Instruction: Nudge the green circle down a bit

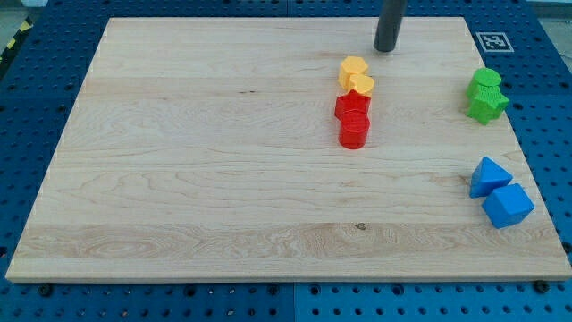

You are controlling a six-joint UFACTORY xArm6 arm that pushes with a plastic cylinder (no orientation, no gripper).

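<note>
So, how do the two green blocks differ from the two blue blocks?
Colour: the green blocks are green, the blue blocks blue. Place: the green pair sits nearer the view's top, the blue pair below it, nearer the view's bottom. Shape: one green block is round, the other a pointed star, the blue ones angular with flat faces. Shared: each pair touches, both lie by the board's right edge, and my tip touches neither.
</note>
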